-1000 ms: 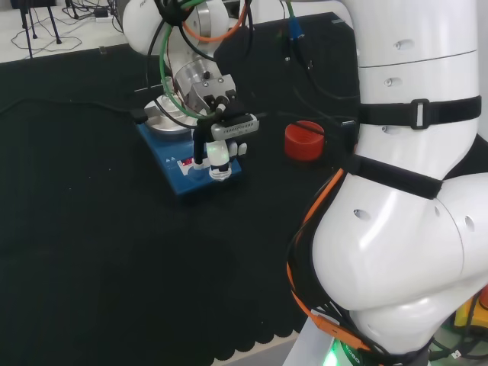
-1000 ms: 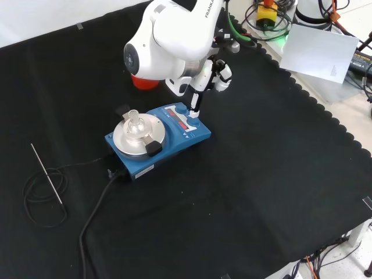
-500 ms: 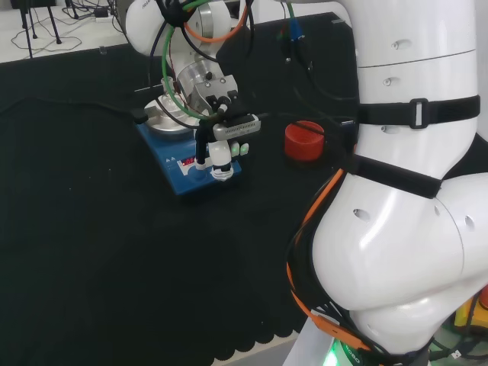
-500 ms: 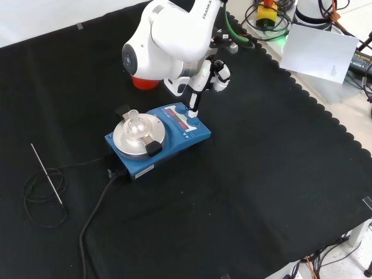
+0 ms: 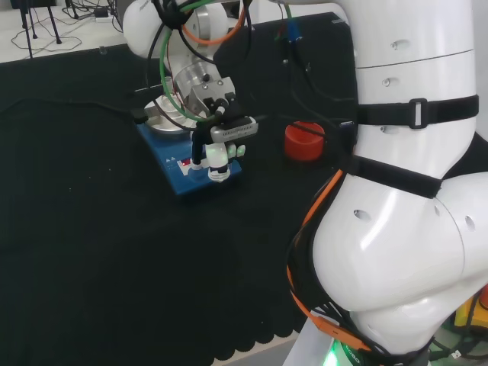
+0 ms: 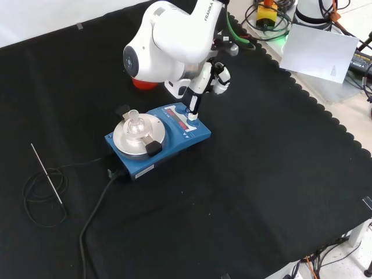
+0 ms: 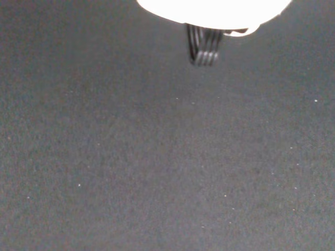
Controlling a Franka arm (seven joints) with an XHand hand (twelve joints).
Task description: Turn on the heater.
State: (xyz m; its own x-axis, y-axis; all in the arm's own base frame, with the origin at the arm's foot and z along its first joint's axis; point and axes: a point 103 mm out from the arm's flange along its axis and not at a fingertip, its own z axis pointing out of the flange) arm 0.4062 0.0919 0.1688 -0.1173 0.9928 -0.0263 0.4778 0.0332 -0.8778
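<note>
I see black cloth (image 6: 261, 192) over the whole bench, its scalloped edge toward cables and a white sheet (image 6: 322, 52) beyond. The blue heater (image 6: 160, 139) sits mid-cloth with a small glass flask (image 6: 133, 123) on its round plate. The hand (image 6: 200, 87) points one straight finger down at the heater's front panel; contact is hard to judge. A red ring (image 5: 304, 140) stands near.

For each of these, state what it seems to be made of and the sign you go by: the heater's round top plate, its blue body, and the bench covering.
Top plate: likely metal, pale silver with a dull sheen. Blue body: smooth painted metal or plastic; the look leaves it open. Bench covering: black cloth, matt, with a scalloped edge.
</note>
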